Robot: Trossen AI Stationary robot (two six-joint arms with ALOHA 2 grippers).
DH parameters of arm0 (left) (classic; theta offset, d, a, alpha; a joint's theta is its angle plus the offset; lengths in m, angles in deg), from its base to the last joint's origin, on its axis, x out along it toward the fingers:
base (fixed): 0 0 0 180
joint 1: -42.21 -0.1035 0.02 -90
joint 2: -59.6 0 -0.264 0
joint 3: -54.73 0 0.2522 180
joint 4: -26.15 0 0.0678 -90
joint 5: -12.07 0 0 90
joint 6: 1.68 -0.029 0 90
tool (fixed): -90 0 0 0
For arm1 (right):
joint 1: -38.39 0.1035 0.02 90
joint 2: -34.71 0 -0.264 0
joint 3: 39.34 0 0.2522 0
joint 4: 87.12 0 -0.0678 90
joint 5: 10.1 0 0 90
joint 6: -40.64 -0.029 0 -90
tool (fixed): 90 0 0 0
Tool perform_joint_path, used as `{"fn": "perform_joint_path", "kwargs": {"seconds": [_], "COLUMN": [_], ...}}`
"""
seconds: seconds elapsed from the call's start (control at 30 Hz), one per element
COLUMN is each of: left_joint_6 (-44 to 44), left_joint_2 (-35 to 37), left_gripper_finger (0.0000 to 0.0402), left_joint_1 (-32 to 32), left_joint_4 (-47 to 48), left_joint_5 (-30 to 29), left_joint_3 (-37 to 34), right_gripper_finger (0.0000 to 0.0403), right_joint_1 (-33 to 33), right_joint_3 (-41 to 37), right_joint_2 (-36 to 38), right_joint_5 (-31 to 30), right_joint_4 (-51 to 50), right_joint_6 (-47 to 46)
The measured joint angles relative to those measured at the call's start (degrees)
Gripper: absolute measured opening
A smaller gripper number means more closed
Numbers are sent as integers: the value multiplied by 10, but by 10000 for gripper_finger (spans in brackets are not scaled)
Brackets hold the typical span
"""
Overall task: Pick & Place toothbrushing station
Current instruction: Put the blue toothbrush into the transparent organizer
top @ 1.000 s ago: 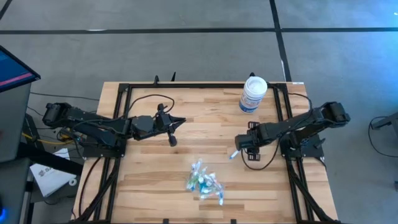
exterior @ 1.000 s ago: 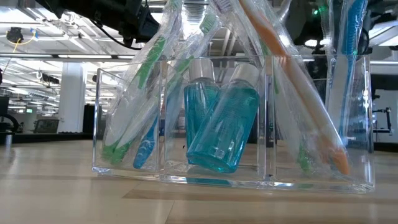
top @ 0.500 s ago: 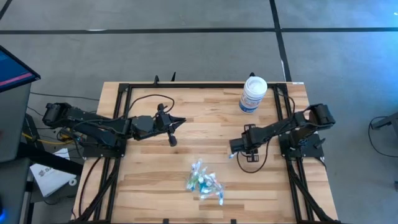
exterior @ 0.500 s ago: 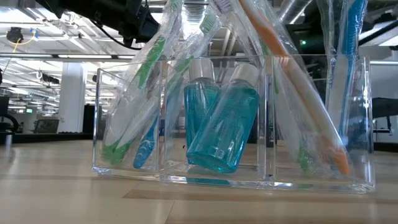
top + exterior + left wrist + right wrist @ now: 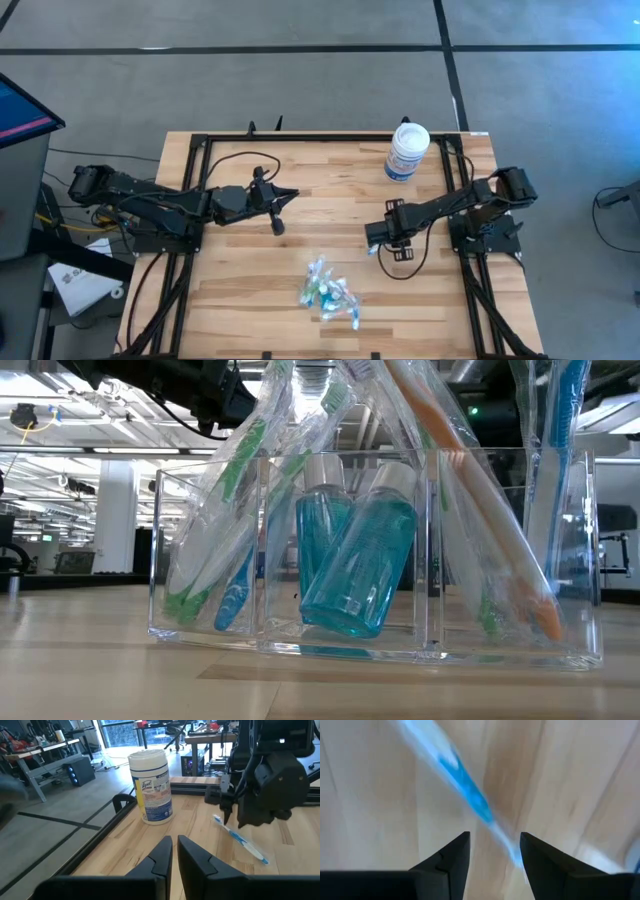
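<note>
A blue toothbrush [image 5: 240,839] is lying flat on the wooden table [image 5: 330,215], directly beneath the right hand [image 5: 374,238], which is being held just above it with its fingers [image 5: 445,862] spread apart on either side of the handle and nothing gripped between them. In the right wrist view the blue handle is running diagonally through the gap between the fingers. Near that hand, toward the table's front edge, a clear plastic organizer [image 5: 375,555] is standing with wrapped green, blue and orange toothbrushes leaning in its outer compartments and two teal bottles [image 5: 355,565] tilted in the middle one. Beyond the right hand, toward the back edge, a white wipes canister [image 5: 407,152] is standing upright. The left hand [image 5: 279,212] is being held well apart, its fingers [image 5: 160,857] pressed nearly together on nothing.
</note>
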Motion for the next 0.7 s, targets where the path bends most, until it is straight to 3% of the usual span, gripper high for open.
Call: {"fn": "perform_joint_path", "kwargs": {"seconds": [0.43,0.57,0.7], "left_joint_6": [0,0,0], "left_joint_2": [0,0,0], "left_gripper_finger": [21,21,21], "left_joint_1": [0,0,0], "left_joint_4": [2,2,2], "left_joint_5": [0,0,0], "left_joint_3": [0,0,0], "right_gripper_finger": [156,112,34], "right_joint_1": [-7,-7,-7], "right_joint_3": [3,2,-1], "right_joint_2": [-55,-58,-45], "right_joint_5": [2,7,14], "right_joint_4": [10,8,11], "right_joint_6": [36,36,31]}}
